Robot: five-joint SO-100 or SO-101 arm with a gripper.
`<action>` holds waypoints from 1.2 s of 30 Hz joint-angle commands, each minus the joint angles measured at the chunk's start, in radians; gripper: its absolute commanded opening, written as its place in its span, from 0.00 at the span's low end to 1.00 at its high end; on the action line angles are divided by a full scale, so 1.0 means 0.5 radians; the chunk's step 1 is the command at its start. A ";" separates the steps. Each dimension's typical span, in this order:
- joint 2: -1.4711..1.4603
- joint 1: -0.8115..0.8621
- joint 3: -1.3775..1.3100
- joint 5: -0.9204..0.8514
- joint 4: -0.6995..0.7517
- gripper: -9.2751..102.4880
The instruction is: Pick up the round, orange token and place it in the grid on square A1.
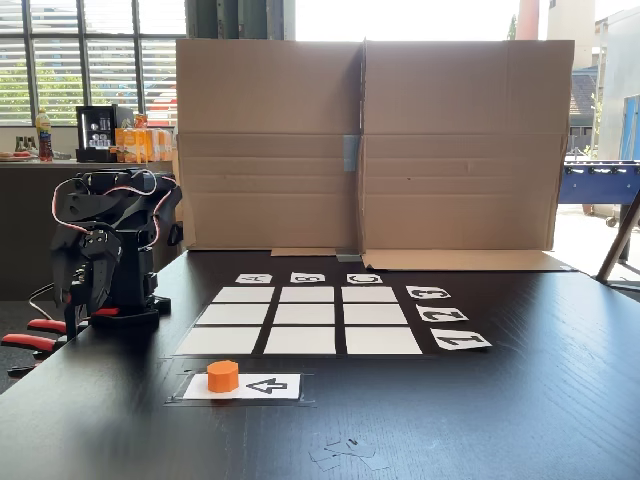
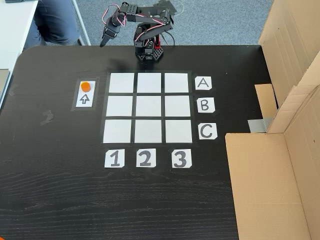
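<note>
The round, orange token [image 1: 222, 375] [image 2: 86, 86] stands upright on a small white arrow card [image 1: 262, 386] [image 2: 85, 98], just outside the grid [image 1: 307, 317] [image 2: 148, 107]. Square A1 [image 1: 218, 340] [image 2: 121, 83] is the bare white corner rectangle closest to the token and to the arm. The black arm sits folded at the table's edge. Its gripper [image 1: 73, 290] [image 2: 104, 42] hangs point down over the table, well away from the token, fingers half open with nothing between them.
Tall cardboard walls [image 1: 365, 140] [image 2: 280, 160] line the table side beyond the letter cards. Red clamps [image 1: 35, 335] hold the arm's base at the edge. Scraps of tape [image 1: 345, 452] lie near the front edge. A person's leg [image 2: 52, 20] is beside the table.
</note>
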 commanded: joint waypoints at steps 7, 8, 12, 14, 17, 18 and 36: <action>-0.451 -0.187 -0.491 0.227 0.000 0.30; -0.506 -0.221 -0.543 0.261 0.006 0.30; -0.730 -0.362 -0.776 0.396 0.040 0.30; -0.841 -0.436 -0.881 0.448 0.058 0.30; -1.009 -0.552 -1.012 0.525 0.061 0.30; -1.062 -0.586 -1.049 0.552 0.061 0.30; -1.537 -1.178 -1.457 0.920 0.043 0.30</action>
